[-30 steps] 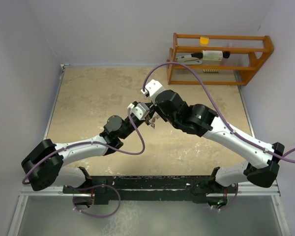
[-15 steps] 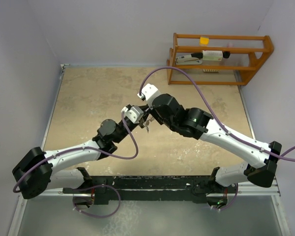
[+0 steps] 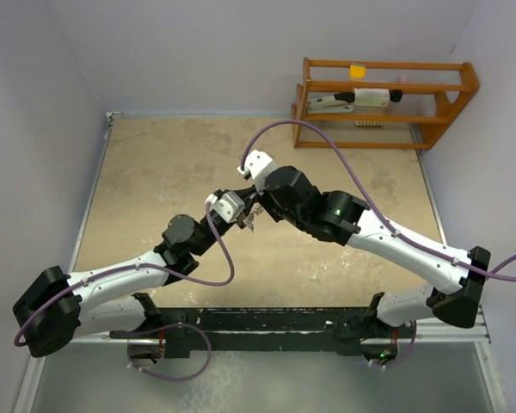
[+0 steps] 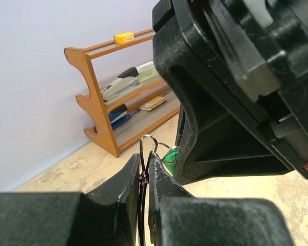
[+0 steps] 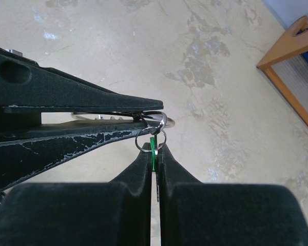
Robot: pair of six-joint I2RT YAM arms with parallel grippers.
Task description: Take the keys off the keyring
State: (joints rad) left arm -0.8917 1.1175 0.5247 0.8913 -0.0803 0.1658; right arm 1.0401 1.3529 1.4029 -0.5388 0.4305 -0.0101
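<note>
My two grippers meet above the middle of the table, the left gripper (image 3: pixel 238 209) facing the right gripper (image 3: pixel 256 205). In the left wrist view my left gripper (image 4: pixel 146 165) is shut on the thin silver keyring (image 4: pixel 148 139), whose loop sticks out past the tips. In the right wrist view my right gripper (image 5: pixel 154 149) is shut on the green-headed key (image 5: pixel 153 145). That key hangs from a small ring (image 5: pixel 145 139) linked to the keyring (image 5: pixel 163 120). The green head also shows in the left wrist view (image 4: pixel 170 154). Other keys are hidden between the fingers.
A wooden rack (image 3: pixel 383 103) with a stapler and small items stands at the back right against the wall; it also shows in the left wrist view (image 4: pixel 100 110). The beige table (image 3: pixel 155 163) lies below the grippers.
Both grippers, still joined at the keys, have shifted left and slightly toward the near edge. The right arm has stretched out further.
</note>
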